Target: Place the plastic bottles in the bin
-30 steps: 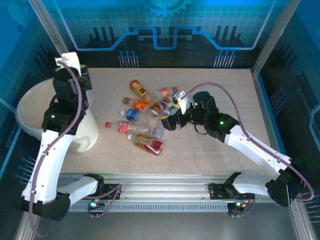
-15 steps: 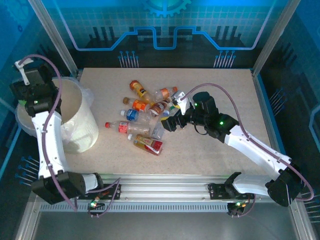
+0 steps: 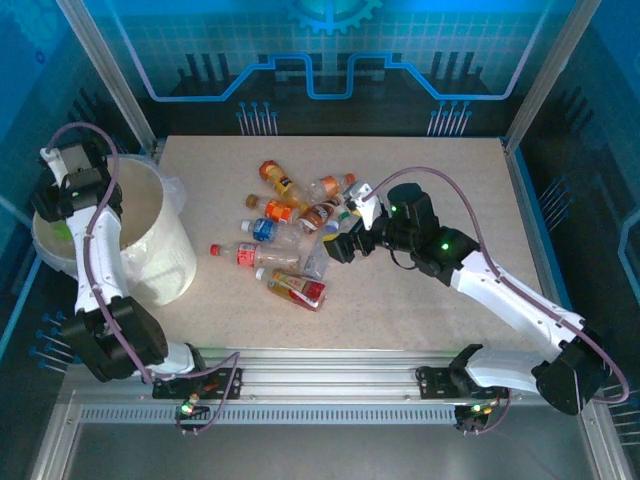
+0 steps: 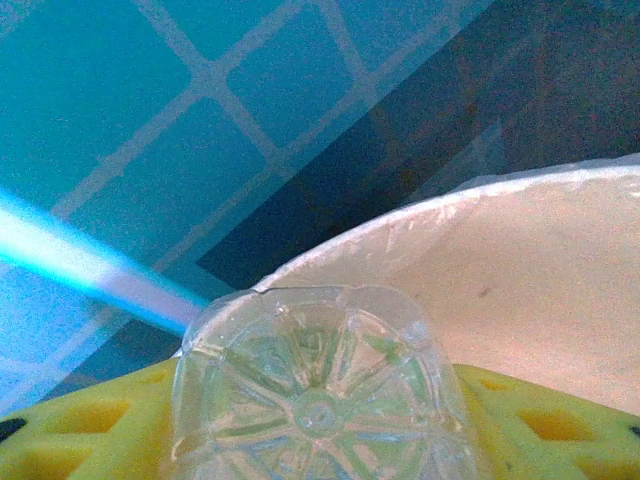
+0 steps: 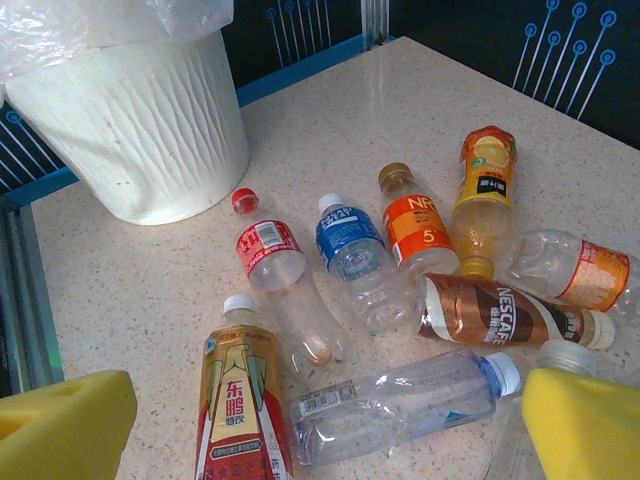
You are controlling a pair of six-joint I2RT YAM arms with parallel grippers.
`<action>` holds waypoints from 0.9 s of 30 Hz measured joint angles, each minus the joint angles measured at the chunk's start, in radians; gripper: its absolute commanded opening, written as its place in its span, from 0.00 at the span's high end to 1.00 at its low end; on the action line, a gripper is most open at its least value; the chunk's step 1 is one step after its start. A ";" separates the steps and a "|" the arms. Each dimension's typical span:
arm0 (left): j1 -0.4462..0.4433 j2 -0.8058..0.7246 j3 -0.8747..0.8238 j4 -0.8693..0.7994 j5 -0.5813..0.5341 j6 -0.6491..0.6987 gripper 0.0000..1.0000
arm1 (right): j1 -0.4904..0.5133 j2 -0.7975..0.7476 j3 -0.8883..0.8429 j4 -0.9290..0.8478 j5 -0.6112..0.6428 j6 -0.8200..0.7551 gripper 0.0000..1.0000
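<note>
Left wrist view: the left gripper [image 4: 315,440] clamps a clear ribbed plastic bottle [image 4: 315,380] between yellow pads [image 4: 80,430], over the round cream-white lined bin [image 4: 520,260] at the beige table's [image 3: 450,180] left edge. Mid-table, the right gripper [image 3: 340,245] hangs wide open above the strewn plastic bottles [image 3: 285,212].

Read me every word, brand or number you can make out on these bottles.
"NESCAFE" on the brown bottle.
"东鹏" on the gold bottle.
"NR" and "5", unsure, on the orange-label bottle.
Red label, blue label and the rest: too small or blurred to read.
</note>
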 measured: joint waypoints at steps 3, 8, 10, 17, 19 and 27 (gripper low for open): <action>0.003 0.015 0.000 -0.004 -0.001 -0.020 0.31 | 0.000 -0.012 0.000 -0.005 0.004 0.000 0.00; 0.003 0.034 0.001 -0.014 -0.003 -0.044 0.20 | -0.002 -0.026 -0.003 -0.005 0.016 0.001 0.00; 0.003 0.034 0.005 -0.026 -0.003 -0.055 0.15 | -0.005 -0.029 -0.009 -0.002 0.026 0.005 0.00; 0.001 0.030 0.046 -0.063 0.010 -0.081 0.02 | -0.014 -0.030 -0.026 -0.001 0.060 0.026 0.00; -0.006 0.021 0.061 -0.077 0.026 -0.096 0.01 | -0.021 -0.030 -0.027 -0.001 0.083 0.042 0.00; -0.124 -0.068 0.106 -0.108 0.064 -0.107 0.01 | -0.088 0.015 -0.041 -0.007 0.271 0.220 0.00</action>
